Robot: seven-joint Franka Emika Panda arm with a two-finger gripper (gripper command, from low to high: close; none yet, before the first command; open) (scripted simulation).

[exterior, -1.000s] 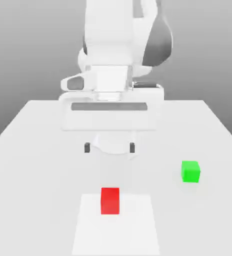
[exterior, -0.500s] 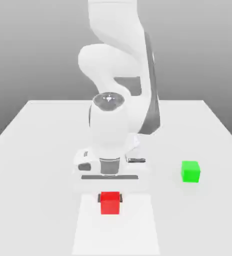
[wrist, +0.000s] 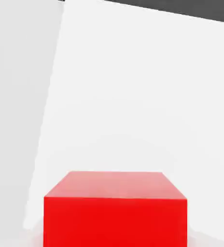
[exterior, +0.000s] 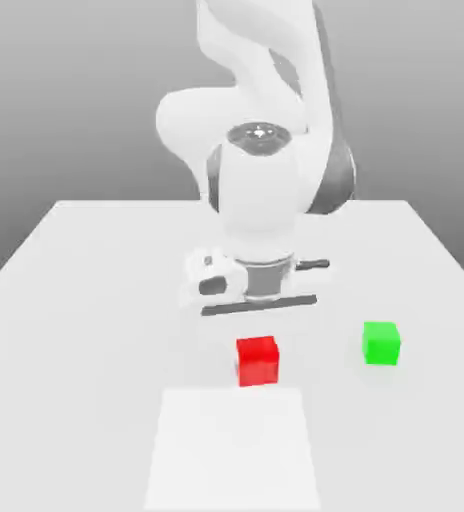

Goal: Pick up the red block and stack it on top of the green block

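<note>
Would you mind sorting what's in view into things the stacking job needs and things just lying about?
Needed:
red block
green block
gripper

Lying about:
table
pale square patch on the table

One red block (exterior: 258, 360) and one green block (exterior: 381, 343) make two blocks in all. There is one white surface (exterior: 76, 330), with one paler rectangular patch (exterior: 231, 450) marked on it, and one robot arm (exterior: 261, 190).

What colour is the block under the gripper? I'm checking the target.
Red block, clearest in the hand view.
</note>
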